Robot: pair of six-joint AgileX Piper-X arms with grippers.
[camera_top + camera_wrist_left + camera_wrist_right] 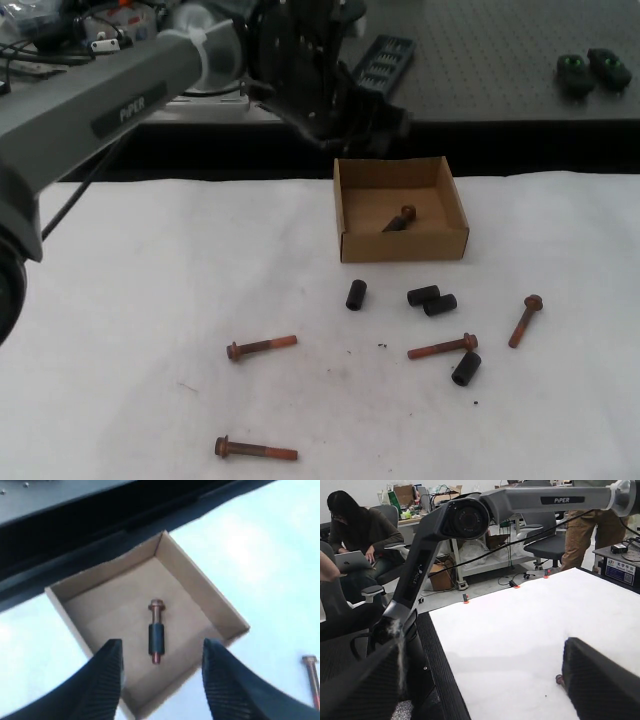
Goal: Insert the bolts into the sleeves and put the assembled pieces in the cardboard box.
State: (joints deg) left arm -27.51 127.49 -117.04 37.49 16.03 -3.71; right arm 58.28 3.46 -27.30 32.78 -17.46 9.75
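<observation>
Where the sleeve (156,639) wraps the bolt (156,605), its shank hides.

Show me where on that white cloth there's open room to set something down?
The left part of the white cloth, between the cardboard box and the left bolt, is bare. So is the right edge past the right bolt. Just in front of the box it is crowded with sleeves and the middle bolt.
</observation>
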